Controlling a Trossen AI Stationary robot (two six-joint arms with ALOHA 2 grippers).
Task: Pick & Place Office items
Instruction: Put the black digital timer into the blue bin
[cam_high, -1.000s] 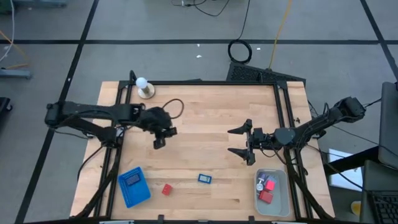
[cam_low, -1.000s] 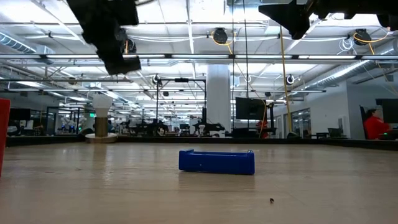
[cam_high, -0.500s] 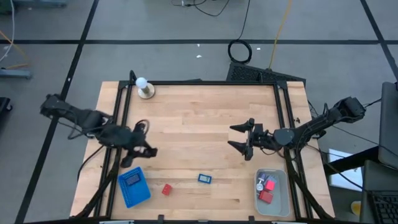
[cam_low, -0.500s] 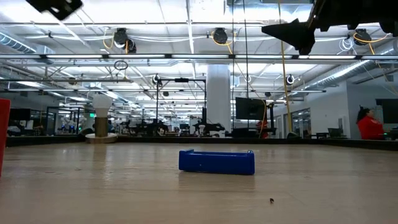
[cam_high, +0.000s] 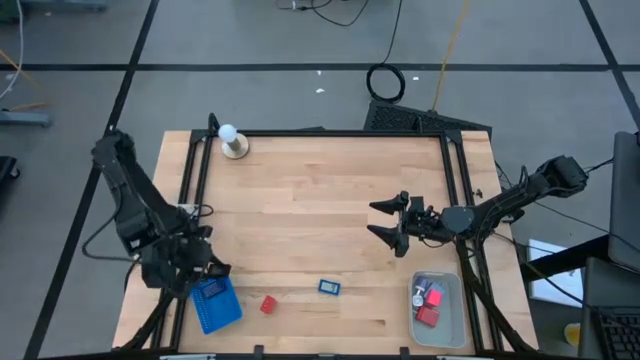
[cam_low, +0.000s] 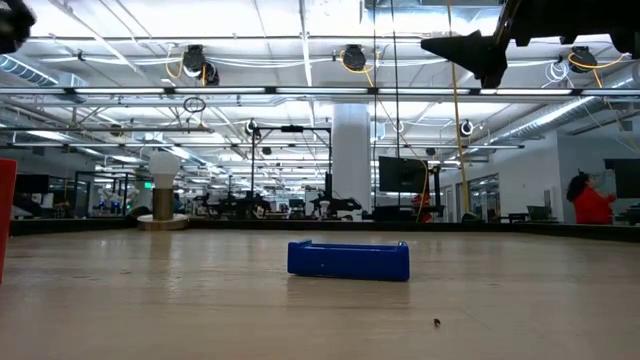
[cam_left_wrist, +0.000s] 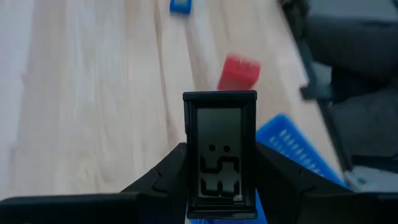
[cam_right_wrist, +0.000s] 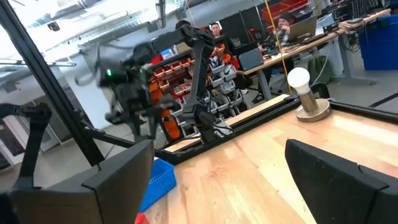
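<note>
We see the left gripper (cam_high: 205, 268) at the table's near-left edge, just over the far end of the blue ribbed tray (cam_high: 216, 304). Its fingers are clamped on a black rectangular piece (cam_left_wrist: 219, 155) with a grey display face, held upright between them in the left wrist view.

The right gripper (cam_high: 385, 222) hangs over the right half of the table, fingers spread wide, nothing between them.

Still loose on the wood: a red block (cam_high: 268, 304) just right of the tray, and a blue piece (cam_high: 330, 287) further right, near the table's middle front. We also see the blue piece (cam_low: 348, 259) in the low view.

The pale translucent bin (cam_high: 455, 320) sits at the near-right corner holding red blocks (cam_high: 430, 306) and a small whitish bit (cam_high: 416, 297).

White ball on tan base (cam_high: 233, 141) stands at the far-left corner.
</note>
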